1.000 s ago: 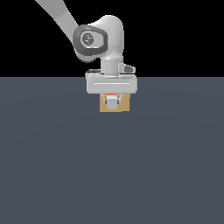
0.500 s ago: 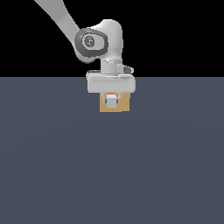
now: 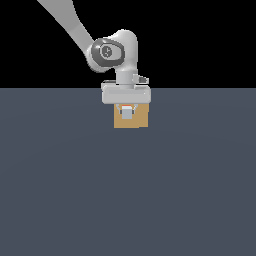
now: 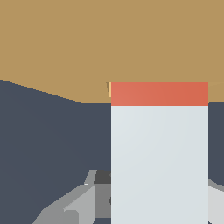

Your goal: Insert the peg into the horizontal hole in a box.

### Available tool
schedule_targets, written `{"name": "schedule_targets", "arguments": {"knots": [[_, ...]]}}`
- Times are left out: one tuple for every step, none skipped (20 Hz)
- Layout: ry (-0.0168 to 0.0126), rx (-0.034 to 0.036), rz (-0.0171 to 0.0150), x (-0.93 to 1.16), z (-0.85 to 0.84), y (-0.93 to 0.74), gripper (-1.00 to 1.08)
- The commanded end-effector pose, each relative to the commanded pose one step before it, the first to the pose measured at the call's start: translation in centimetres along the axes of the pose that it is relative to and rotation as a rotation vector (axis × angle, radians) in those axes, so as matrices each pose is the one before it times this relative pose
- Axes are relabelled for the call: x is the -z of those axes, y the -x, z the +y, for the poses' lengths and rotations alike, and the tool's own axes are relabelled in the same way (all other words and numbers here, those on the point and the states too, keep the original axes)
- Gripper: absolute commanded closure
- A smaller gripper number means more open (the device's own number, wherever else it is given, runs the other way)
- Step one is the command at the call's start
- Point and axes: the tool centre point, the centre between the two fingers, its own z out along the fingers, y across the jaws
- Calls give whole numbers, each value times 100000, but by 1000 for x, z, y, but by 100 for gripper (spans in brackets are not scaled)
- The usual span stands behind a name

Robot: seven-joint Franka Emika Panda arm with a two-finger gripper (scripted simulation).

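Entering the hole (image 4: 109, 89) red-orange end first, the peg (image 4: 159, 148) was the thing everything else was arranged around; in the wrist view only a thin band of red showed outside the tan face of the box (image 4: 87, 43), the rest of that end evidently already inside, with the long white-grey part running back toward the camera. A sliver of lighter orange beside the red band marked the opening's edge, so the fit looked close and the bar square to the face (a judgement, since the far side of the hole was hidden). The gripper (image 3: 128, 111) was clamped on the peg's white-grey part, fingers on either side of it in the exterior view; holding it well behind the tip left the leading end free to slide in, and keeping the bar level matched the horizontal bore. In the exterior view the hand sat directly in front of the box, covering its upper edge and the hole, so the peg's end appeared as a small pale square between the fingers; the arm rose from there toward the exterior view's left. Insertion seemed partly done, with most of the bar not yet in. The table (image 3: 128, 200) was a flat, unmarked slate-blue plane; behind it was plain black.
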Motion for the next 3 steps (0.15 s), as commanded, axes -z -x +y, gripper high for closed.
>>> {"name": "schedule_targets", "arguments": {"knots": [[450,265,388,157,150,-955,108],[0,0,0,1,39,14,108],[0,0,0,1,19,34,108]]}}
